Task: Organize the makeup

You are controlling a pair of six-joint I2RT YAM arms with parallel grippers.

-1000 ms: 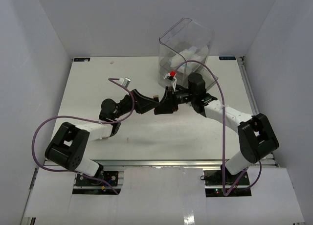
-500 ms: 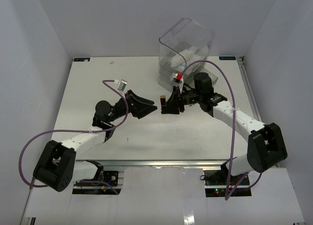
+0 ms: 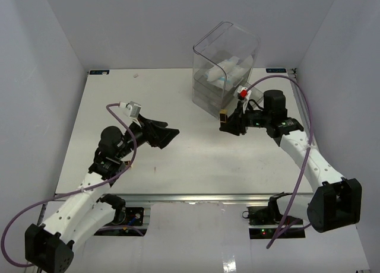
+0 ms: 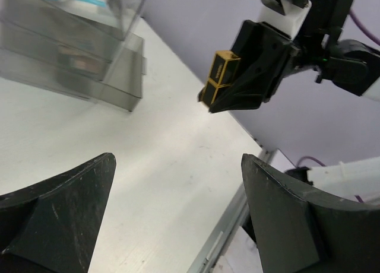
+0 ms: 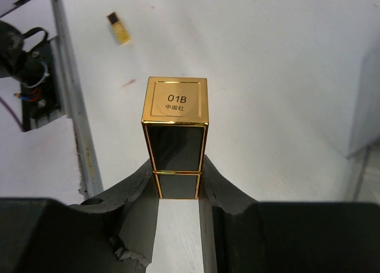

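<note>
The black-gold tube (image 5: 175,136) is off the desk (image 3: 178,95), clamped near its lower end between the two fingers of the right claw (image 3: 230,123). Its label end, marked 01B, points up. In the top view, tube and claw hang just in front of the clear drawer box (image 3: 225,53), near it but not touching. White-and-light-blue packets (image 3: 228,71) lie in the upper part of the box.

We judge the step in hand to be the transfer of the tube toward the box. The next move calls for a compartment with free space, alignment of the tube with its opening, and release only once the tube is inside. The lowest drawer (image 4: 122,77) appears to stand pulled out and may serve.

The left claw (image 3: 163,133) is spread wide and carries nothing. It hangs well apart from the box, on the left side of the desk.

Through the plastic, we cannot read what the lower drawers contain. A small gold piece (image 5: 120,27) lies on the desk in the right wrist view; we cannot identify it.
</note>
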